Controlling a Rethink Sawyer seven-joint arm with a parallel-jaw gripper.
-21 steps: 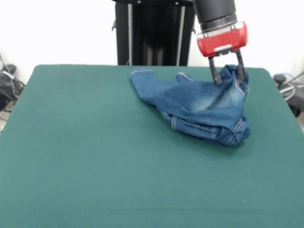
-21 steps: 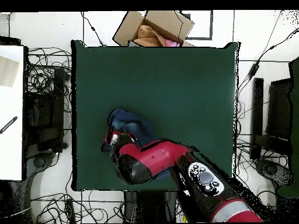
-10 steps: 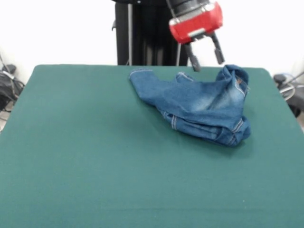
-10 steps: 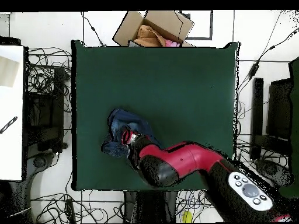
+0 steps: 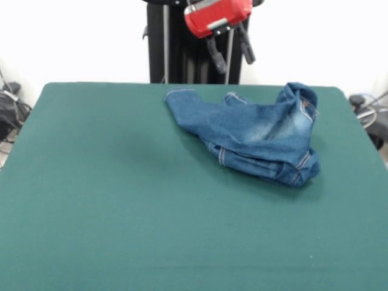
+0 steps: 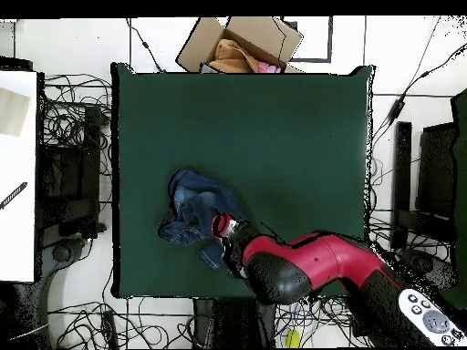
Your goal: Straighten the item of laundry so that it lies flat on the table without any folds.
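The item of laundry [image 5: 257, 136], a pair of small blue denim jeans with faded patches, lies crumpled and folded over itself at the far right of the green table [image 5: 121, 206] in the front view. One part stretches left toward the far edge, and a bunched lump rises at its right end. From overhead the jeans [image 6: 193, 213] sit near the table's lower left. My gripper [image 5: 231, 56], red-bodied with dark fingers, hangs open and empty in the air above the middle of the jeans in the front view, clear of the cloth. Overhead, the gripper [image 6: 223, 227] sits by the jeans' right edge.
An open cardboard box [image 6: 244, 43] holding cloth stands just beyond the table's top edge in the overhead view. Cables and equipment lie on the floor around the table. A white surface [image 6: 16, 173] stands to the left.
My gripper drew away from the bunched end of the jeans, rose, and moved left in the front view. The jeans stayed crumpled where they were.
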